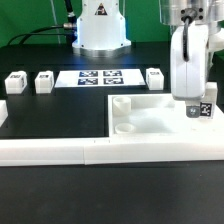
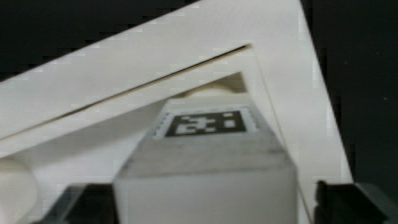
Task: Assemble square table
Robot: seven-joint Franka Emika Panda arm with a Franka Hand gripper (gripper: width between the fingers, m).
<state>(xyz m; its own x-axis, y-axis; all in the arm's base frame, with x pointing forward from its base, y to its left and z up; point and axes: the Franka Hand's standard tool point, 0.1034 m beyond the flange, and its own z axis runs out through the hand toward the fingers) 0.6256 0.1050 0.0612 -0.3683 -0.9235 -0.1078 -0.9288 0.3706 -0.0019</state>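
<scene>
One leg block [image 2: 205,172] — black-and-white tag [image 2: 205,123] on its side | jaws opening around it | above square slab [image 1: 150,126] corner

Slab [image 1: 140,118] corner behind hand [image 1: 196,108], fingertips [image 2: 86,206] cropped, leg [image 2: 205,165] blurred

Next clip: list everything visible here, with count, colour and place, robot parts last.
square slab: one, white, raised rim, exterior view's right, behind the border wall
loose leg blocks: three, white, tagged; two at the exterior view's left, one right of the marker board
fourth leg block: one, white, tagged, at the slab's right corner
marker board: one, white with black tags, back centre
border wall: one, white, along the front
table: one, black
robot base: one, white, back centre
gripper: one, jaws opening around the fourth leg block
</scene>
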